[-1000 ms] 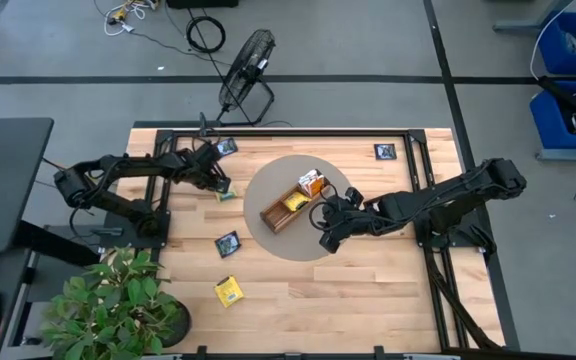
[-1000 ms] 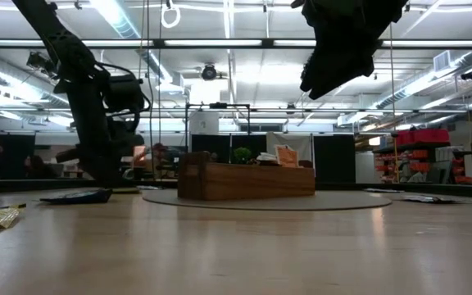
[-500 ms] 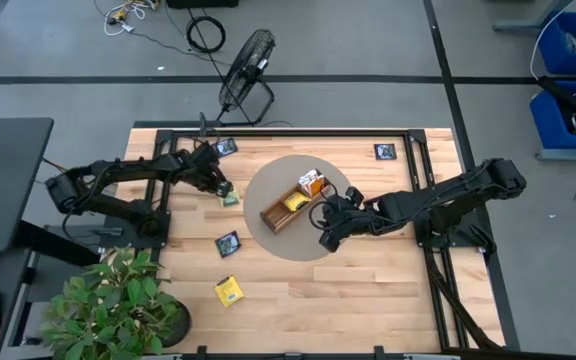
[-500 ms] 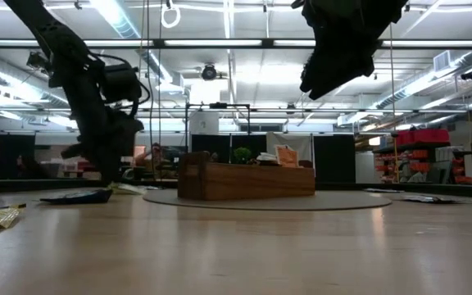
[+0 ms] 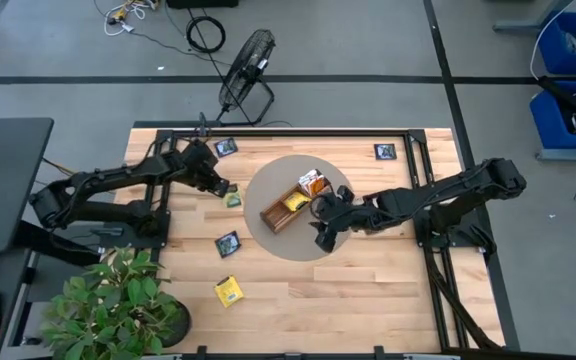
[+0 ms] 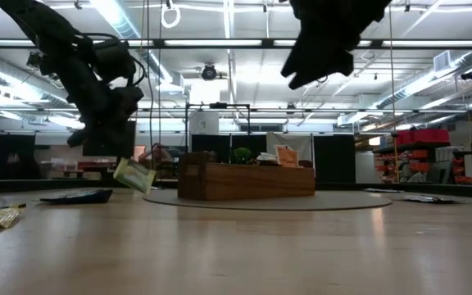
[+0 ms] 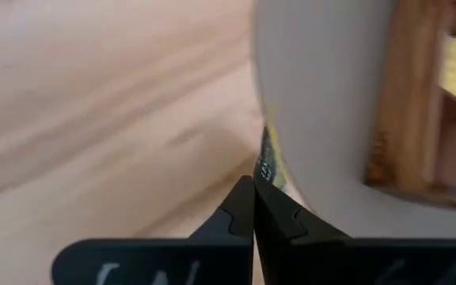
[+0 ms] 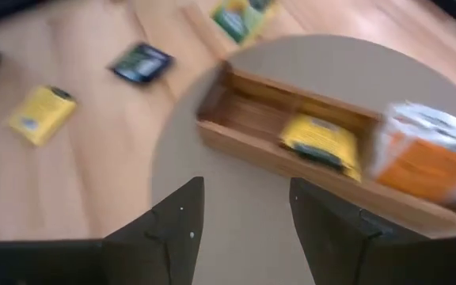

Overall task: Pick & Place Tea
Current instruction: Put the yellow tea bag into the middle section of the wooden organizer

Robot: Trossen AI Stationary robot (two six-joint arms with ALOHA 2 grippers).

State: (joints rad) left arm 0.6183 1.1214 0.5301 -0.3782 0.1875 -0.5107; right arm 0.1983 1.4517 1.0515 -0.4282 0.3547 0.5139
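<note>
A green tea packet (image 5: 233, 199) hangs in my shut left gripper (image 5: 224, 189), just left of the round grey mat (image 5: 268, 240). It is clear of the table in the low view (image 6: 134, 175). The wooden tray (image 5: 290, 205) stands on the mat with a yellow packet (image 5: 293, 202) and orange-and-white packets (image 5: 313, 183) in its compartments. My right gripper (image 8: 240, 210) is open and high above the mat, near the tray's near side (image 5: 321, 230). Loose on the wood lie navy packets (image 5: 228, 242) (image 5: 226, 147) (image 5: 385, 152) and a yellow one (image 5: 228, 291). My left gripper pinches the green packet by its upper edge (image 7: 266, 168) between the two fingers, coming from above and pointing down. The packet shows edge-on in the wrist view. It hangs tilted below the fingers, lifted clear of the table (image 6: 134, 175).
A potted plant (image 5: 118, 305) stands at the table's near left corner. A fan (image 5: 245, 62) sits on the floor beyond the far edge. Black frame rails (image 5: 428, 180) run along the table's sides. Bare wood lies open near the table's near edge.
My left gripper has risen with the green packet, which was on the table and now hangs clear, and it has drifted a little right toward the mat. My right gripper has shifted slightly left, toward the tray.
</note>
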